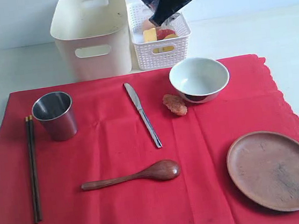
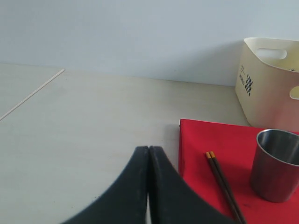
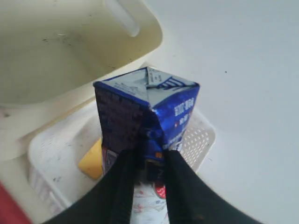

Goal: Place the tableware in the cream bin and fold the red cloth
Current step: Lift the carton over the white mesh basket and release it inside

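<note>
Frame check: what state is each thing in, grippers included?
red cloth, spread flat, unfolded
cream bin, upright, nothing seen inside
steel cup, upright on cloth
chopsticks, lying paired on cloth
table knife, lying on cloth
wooden spoon, lying on cloth
bowl, upright, empty
wooden plate, flat, empty
sausage piece, loose on cloth
blue milk carton, gripped above white basket
right gripper, shut on carton
left gripper, shut, empty

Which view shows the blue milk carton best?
The right wrist view: the blue milk carton fills the frame's middle, pinched by the right gripper over the white basket. The exterior view catches only a corner at its top edge, beside the gripper. The left wrist view misses it.
</note>
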Robot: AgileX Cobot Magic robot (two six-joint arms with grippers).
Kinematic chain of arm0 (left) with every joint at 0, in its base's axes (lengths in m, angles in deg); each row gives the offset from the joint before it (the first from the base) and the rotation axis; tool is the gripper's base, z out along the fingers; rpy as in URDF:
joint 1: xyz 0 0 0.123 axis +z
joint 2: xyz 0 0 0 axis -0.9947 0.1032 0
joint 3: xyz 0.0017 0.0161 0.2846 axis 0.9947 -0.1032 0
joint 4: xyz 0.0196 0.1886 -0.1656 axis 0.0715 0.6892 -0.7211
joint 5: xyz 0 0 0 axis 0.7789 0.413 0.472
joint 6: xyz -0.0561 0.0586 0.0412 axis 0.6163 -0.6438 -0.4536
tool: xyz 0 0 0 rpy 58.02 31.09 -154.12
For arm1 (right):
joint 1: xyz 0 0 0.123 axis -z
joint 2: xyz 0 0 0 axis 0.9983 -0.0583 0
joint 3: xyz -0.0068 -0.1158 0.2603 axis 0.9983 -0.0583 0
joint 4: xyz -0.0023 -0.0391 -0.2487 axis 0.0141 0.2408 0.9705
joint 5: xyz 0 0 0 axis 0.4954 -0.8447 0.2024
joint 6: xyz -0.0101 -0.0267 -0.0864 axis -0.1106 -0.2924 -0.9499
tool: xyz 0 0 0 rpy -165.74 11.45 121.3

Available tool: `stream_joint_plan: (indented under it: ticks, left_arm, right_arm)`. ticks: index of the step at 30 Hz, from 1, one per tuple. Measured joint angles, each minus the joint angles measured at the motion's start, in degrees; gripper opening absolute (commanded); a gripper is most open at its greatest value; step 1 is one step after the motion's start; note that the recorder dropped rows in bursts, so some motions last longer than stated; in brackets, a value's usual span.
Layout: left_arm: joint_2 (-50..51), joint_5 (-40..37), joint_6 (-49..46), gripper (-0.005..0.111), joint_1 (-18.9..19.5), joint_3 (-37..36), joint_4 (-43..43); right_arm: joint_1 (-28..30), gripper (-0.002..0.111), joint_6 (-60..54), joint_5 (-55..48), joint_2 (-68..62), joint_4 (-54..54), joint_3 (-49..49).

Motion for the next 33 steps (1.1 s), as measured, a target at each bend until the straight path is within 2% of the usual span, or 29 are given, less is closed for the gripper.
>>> stream_joint_plan:
  ticks: [5,10,13,18,23,26,33]
  left_arm:
    - [0.0,0.0,0.0,0.001,0.0,0.0,0.0]
    - [0.0,0.0,0.0,0.001,0.0,0.0,0.0]
    - [0.0,0.0,0.0,0.001,0.0,0.0,0.0]
    - [0.0,0.0,0.0,0.001,0.0,0.0,0.0]
    - [0.0,0.0,0.0,0.001,0.0,0.0,0.0]
    - [0.0,0.0,0.0,0.001,0.0,0.0,0.0]
    - [0.0,0.0,0.0,0.001,0.0,0.0,0.0]
  right_arm:
    - [1.1,0.000,0.0,0.5,-6.5,-1.3,6.6]
    - [1.1,0.002,0.7,2.4,-10.1,-1.7,8.8]
    - [1.1,0.014,1.1,2.8,-11.0,-1.8,8.9]
    - [1.1,0.049,3.7,5.1,-11.5,-1.8,9.0]
    - [1.1,0.070,4.5,7.1,-11.5,-1.9,9.5]
    - [1.1,0.076,6.4,7.1,-11.5,-1.9,9.5]
    - [1.1,0.075,8.5,2.7,-10.3,-1.9,9.5]
